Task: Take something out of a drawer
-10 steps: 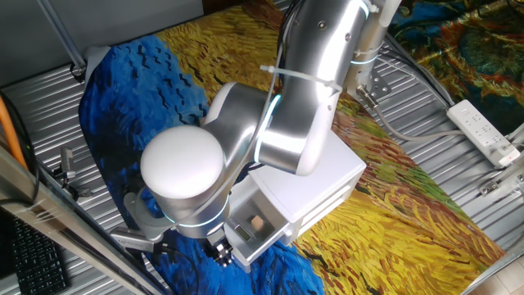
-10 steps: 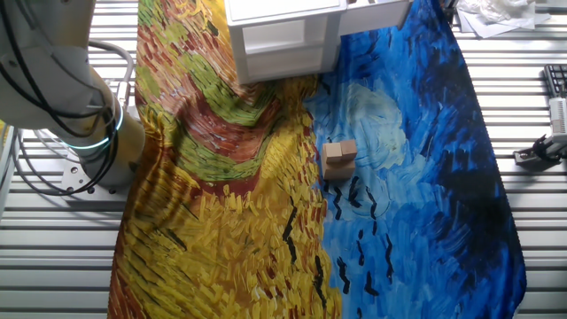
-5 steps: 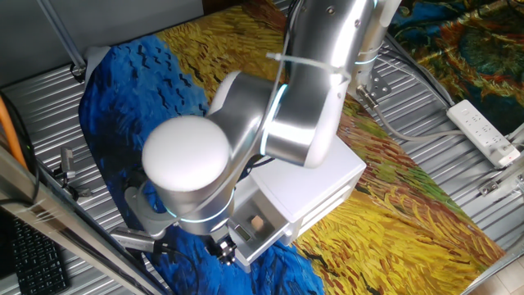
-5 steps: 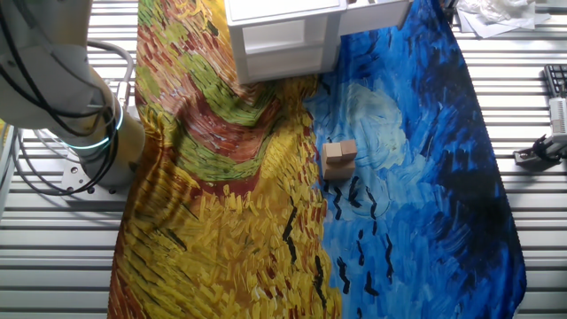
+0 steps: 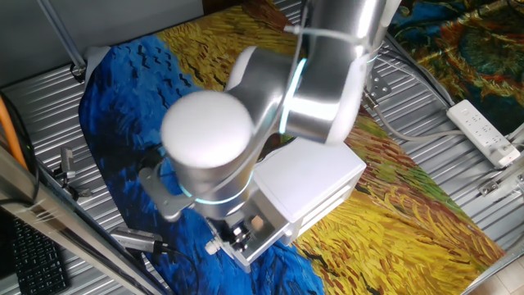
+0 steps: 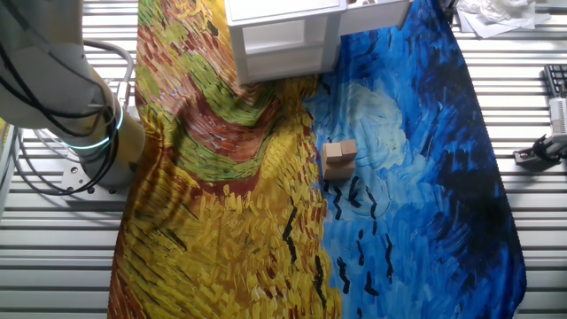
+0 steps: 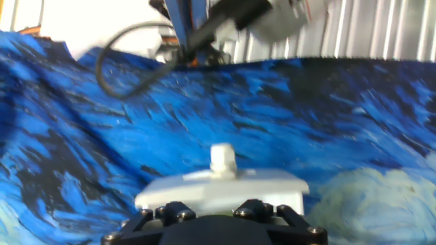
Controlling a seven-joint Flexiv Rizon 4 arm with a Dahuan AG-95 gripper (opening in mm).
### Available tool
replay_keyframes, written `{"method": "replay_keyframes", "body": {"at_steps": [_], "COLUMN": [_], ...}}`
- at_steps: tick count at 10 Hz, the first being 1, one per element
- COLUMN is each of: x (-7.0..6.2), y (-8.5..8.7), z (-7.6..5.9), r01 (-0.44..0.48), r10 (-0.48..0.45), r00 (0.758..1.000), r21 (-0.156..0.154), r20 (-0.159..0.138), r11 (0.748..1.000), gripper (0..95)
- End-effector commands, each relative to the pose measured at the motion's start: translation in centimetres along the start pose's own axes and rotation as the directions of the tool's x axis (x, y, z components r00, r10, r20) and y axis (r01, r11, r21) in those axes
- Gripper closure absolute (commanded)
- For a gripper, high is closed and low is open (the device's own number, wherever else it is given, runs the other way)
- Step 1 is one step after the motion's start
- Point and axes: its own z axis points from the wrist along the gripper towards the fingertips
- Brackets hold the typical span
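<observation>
The white cabinet (image 5: 315, 176) stands on the painted cloth. Its drawer (image 5: 264, 232) is pulled out toward the lower left, and a small tan object (image 5: 257, 221) lies inside. My gripper (image 5: 239, 234) hangs under the big silver wrist, its dark tips at the open drawer just behind the drawer front. The arm hides how the jaws stand. In the hand view the drawer front's top edge (image 7: 221, 189) and its round white knob (image 7: 223, 158) sit just ahead of the black hand body (image 7: 218, 224); no fingers show. The other fixed view shows the cabinet (image 6: 283, 35) at the top.
A small stack of wooden blocks (image 6: 339, 153) sits on the blue part of the cloth. A white power strip (image 5: 485, 131) lies at the right on the metal table. A black cable (image 7: 129, 61) and clamp hardware lie beyond the cloth's edge in the hand view.
The arm's wrist has swung right and a little up, bringing the hand from beside the drawer front to over the open drawer. The cabinet and the wooden blocks have not moved.
</observation>
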Motion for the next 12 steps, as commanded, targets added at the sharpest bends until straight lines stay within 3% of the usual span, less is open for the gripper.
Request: {"method": "replay_keyframes", "body": {"at_steps": [1,2,6,7,10,12], "x": [1.3,1.6,1.9,2.0,2.2,2.6], "y": [-0.7,-0.8,-0.6,-0.7,-0.8,-1.1], "z": [0.2,0.2,-0.2,-0.2,0.0,0.3], "r01": [-0.011,-0.031,-0.04,-0.025,-0.042,-0.054], "r10": [0.012,0.031,0.04,0.026,0.04,0.053], "r00": [0.999,0.999,0.999,1.0,0.999,0.998], "r21": [-0.007,-0.014,-0.024,-0.039,-0.062,-0.076], "r20": [0.031,0.033,0.004,0.007,-0.027,-0.016], "r11": [1.0,0.999,0.999,0.999,0.997,0.996], "gripper": [57.0,38.0,38.0,38.0,38.0,38.0]}}
